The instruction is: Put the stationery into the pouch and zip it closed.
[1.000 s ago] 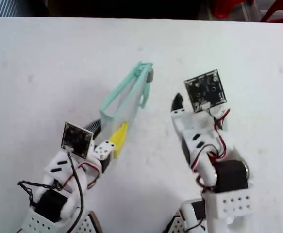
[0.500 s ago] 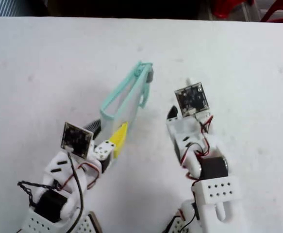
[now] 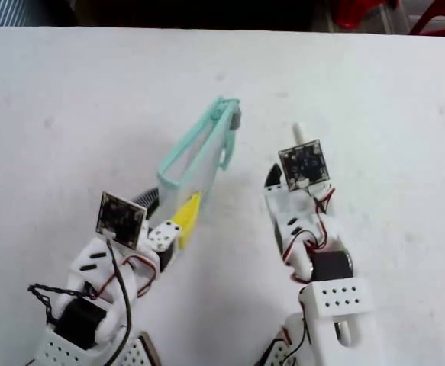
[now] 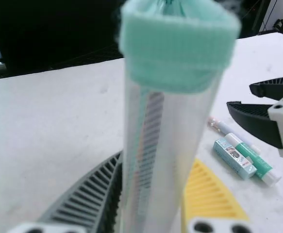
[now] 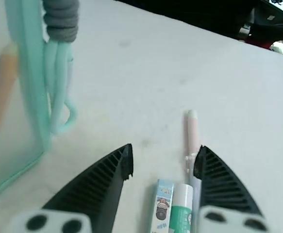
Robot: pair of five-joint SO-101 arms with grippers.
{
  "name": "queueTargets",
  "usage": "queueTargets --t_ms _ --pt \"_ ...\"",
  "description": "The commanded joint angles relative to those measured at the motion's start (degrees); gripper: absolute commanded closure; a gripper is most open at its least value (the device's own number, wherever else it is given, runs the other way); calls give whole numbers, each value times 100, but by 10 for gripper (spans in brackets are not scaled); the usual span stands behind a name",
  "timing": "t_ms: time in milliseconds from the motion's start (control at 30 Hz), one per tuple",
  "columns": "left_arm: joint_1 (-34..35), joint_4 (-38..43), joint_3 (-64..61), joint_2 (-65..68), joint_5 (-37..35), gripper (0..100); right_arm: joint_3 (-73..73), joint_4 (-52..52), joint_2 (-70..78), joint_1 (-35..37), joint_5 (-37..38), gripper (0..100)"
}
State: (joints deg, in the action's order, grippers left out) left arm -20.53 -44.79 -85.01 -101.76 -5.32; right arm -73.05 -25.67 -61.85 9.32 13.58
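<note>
The pouch [image 3: 201, 149] is clear-walled with mint-green trim. It stands on its long edge near the middle of the table [image 3: 69, 91], running slantwise from the left arm toward the table's far edge. The left gripper [image 4: 158, 167] has its jaws closed on the near end of the pouch, with the grey finger on one clear wall and the yellow finger on the other. Blurred shapes show through the plastic, one striped and one orange, but what they are cannot be told. At the far end of the pouch a mint cord loop [image 5: 58, 104] hangs from a grey stopper [image 5: 61, 17].

Three pieces of stationery lie side by side on the table, near the pouch but apart from it, on the right arm's side. They are a pale pink and white pen [image 5: 193, 138], a green and white glue stick [image 5: 182, 206] and a small teal eraser box [image 5: 162, 204]. The pen reaches farthest toward the far edge. The glue stick and the box both carry printed labels, and the box has a small picture, but the lettering is too small and soft to read.

The right gripper [image 5: 164, 155] is directly over these pieces with its black jaws spread wide. The box and the glue stick sit in the gap between the jaws, and the pen lies along the inside of one finger. Whether the fingers touch anything cannot be told.
</note>
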Motion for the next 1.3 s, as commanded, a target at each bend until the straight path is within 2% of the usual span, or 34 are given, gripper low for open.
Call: queueTargets --t_ms 0,133,533,733,933,1067,1167,1267 --pt "-57 -53 18 22 18 824 35 259 -84 -338 62 797" --pt "-57 -53 18 22 18 824 62 303 -84 -242 62 797" --pt "-57 -53 18 22 18 824 -765 1965 -84 -40 62 797" --pt "-57 -53 18 22 18 824 -958 2246 -84 -119 70 796" --pt "-57 -53 18 22 18 824 -1020 1886 -75 -892 1196 799" --pt "-57 -53 18 22 18 824 -668 1543 -31 -1376 545 800" --pt "-57 -53 9 22 18 824 0 558 -22 -1560 -35 800" --pt "-57 -62 9 22 18 824 615 -330 -22 -1490 -141 800"
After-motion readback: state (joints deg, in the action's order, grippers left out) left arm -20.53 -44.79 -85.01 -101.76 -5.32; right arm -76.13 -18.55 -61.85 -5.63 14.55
